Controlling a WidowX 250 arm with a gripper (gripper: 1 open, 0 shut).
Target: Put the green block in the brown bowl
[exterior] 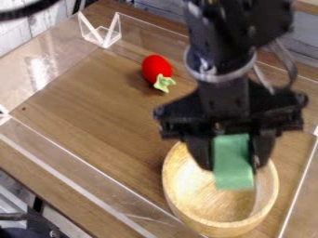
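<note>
Over the brown bowl (224, 198) at lower right, the gripper (233, 149) grips the green block (232, 162), jaws part-open; only release remains.
</note>
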